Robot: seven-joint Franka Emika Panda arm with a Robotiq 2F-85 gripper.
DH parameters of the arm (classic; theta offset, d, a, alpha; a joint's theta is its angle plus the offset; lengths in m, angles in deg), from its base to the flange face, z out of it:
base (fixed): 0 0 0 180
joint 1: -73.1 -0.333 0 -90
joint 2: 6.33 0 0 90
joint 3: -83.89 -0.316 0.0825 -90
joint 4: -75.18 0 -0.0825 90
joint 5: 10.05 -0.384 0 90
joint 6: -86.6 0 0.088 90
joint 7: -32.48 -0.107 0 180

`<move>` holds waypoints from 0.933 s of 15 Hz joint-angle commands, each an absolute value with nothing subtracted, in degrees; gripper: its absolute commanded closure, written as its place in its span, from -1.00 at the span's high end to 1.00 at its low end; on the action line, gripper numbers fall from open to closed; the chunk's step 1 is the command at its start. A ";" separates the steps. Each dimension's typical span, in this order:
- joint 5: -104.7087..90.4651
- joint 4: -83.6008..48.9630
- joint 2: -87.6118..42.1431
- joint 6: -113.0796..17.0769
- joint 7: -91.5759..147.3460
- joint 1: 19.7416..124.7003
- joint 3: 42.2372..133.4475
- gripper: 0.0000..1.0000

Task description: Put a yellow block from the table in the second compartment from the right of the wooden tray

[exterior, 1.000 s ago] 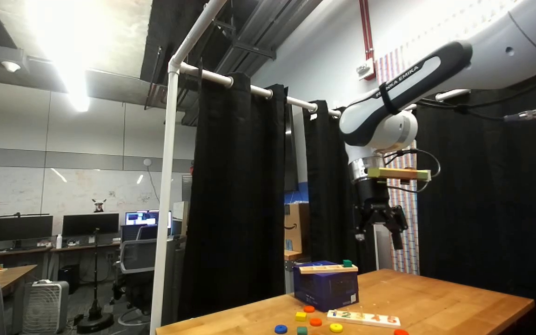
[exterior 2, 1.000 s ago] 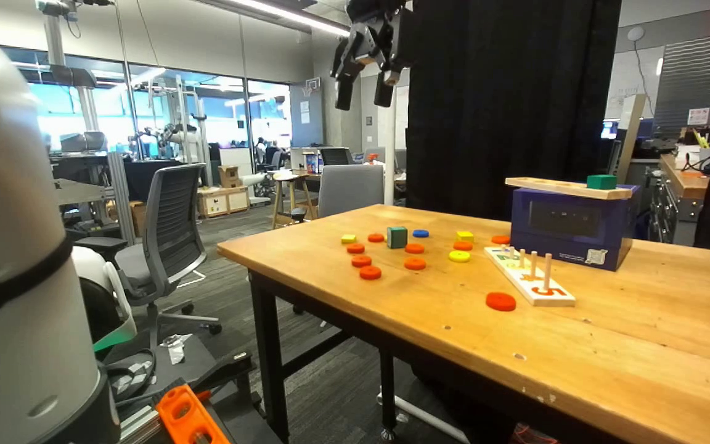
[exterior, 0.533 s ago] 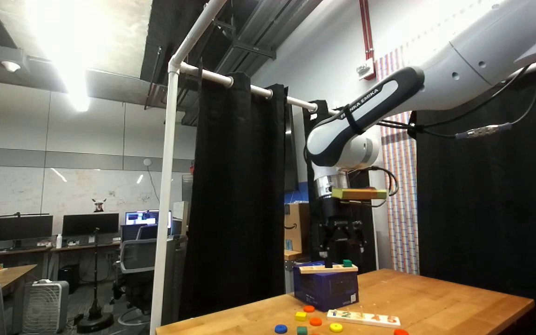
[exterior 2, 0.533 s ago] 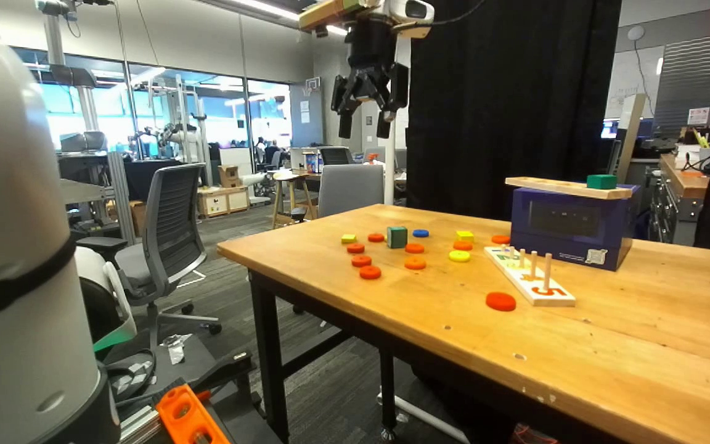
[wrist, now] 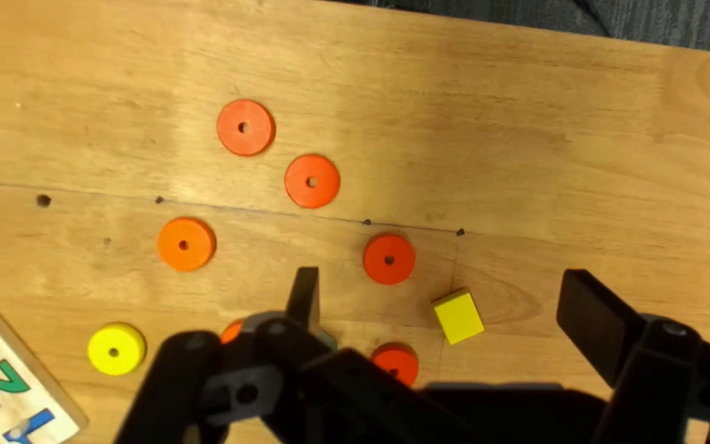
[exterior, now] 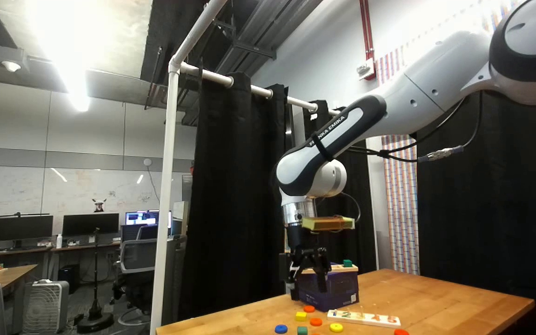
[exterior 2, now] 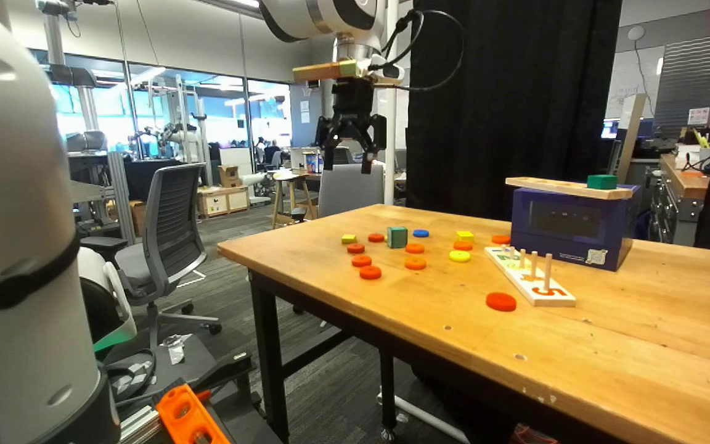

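Apparently at the approach: gripper (exterior 2: 347,168) hovers well above the table (wrist: 515,154), jaws spread wide, nothing between its fingers. Target, as I read it: a yellow block (wrist: 460,316) resting on the tabletop, framed between the fingers in the wrist view, a red disc (wrist: 386,271) just beside it. Another yellow block (exterior 2: 465,237) sits nearer the purple-blue box (exterior 2: 567,228); less likely choice. Pick not yet made, so placing lies wholly ahead.

Next move, by my judgement: lower, with a slight wrist turn, since the block lies askew to the fingers; then close on two opposite faces. Mind that disc, also the green cube (exterior 2: 397,237), mostly hidden behind a finger in the wrist view; either could foul a fingertip.

Later leg: up to the wooden tray (exterior 2: 546,185), which rests atop the box. A green block (exterior 2: 601,181) stands on it near the right end in both exterior views. Compartments too small to tell apart; the wanted one needs checking closer in.
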State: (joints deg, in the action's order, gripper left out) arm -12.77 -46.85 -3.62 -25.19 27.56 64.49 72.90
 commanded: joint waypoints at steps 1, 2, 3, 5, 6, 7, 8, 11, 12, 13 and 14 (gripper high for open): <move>-9.35 -45.67 -6.65 -30.56 30.83 63.48 72.87 1.00; -8.22 -46.17 -7.18 -32.27 31.23 63.35 72.93 1.00; -7.46 -46.77 -7.62 -34.26 32.03 63.27 72.99 1.00; -6.28 -47.52 -8.99 -37.44 33.33 63.20 73.01 1.00; -6.03 -47.67 -9.82 -38.74 33.90 63.18 73.01 1.00; -5.75 -47.89 -10.55 -39.83 34.39 63.00 72.86 1.00; -5.51 -47.94 -11.42 -40.88 34.90 62.88 72.81 1.00; -5.69 -48.41 -13.17 -43.23 36.15 62.21 72.42 1.00; -5.92 -48.62 -13.76 -44.16 36.60 62.06 72.30 1.00; -6.09 -48.87 -14.29 -44.82 36.93 61.89 72.17 1.00; -6.31 -48.81 -14.75 -45.28 37.37 61.80 72.03 1.00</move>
